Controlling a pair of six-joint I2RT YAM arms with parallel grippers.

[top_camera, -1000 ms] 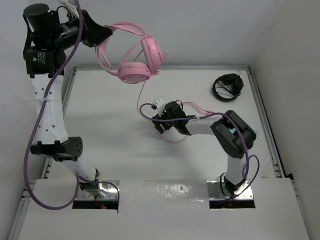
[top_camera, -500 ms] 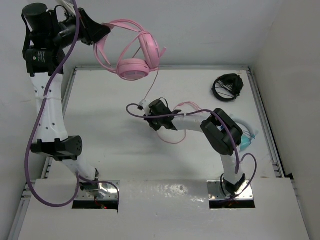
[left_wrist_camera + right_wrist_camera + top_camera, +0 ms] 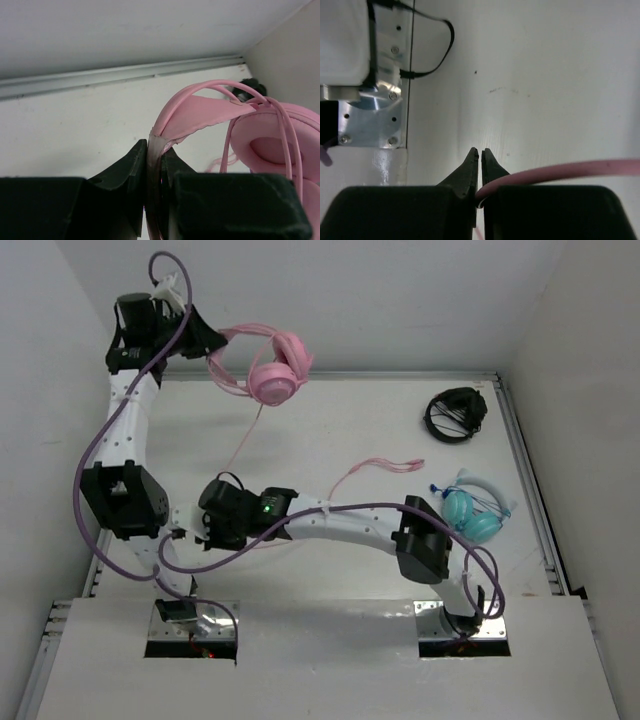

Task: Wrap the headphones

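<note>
**Both grippers clamped: left on the headband, right on the cable**

The left gripper (image 3: 212, 343) is raised at the far left corner. Its jaws are closed tight on the thin headband (image 3: 195, 112) of the pink headphones (image 3: 275, 375). The left wrist view shows the band pinched between the two black fingers. The earcups (image 3: 270, 150) hang just right of the jaws, above the far edge of the table (image 3: 330, 420).

The right gripper (image 3: 208, 528) reaches across to the near left of the table, well above the surface. Its jaws are pressed together on the pink cable (image 3: 560, 170), which emerges from between the fingers a little behind the tips and runs off to the right.

Seen from above, the cable drops from the hanging headphones toward the right gripper. Another stretch lies looped on the table at centre right.

Black headphones (image 3: 455, 415) sit at the far right, and a teal pair (image 3: 470, 512) lies nearer on the right.
</note>
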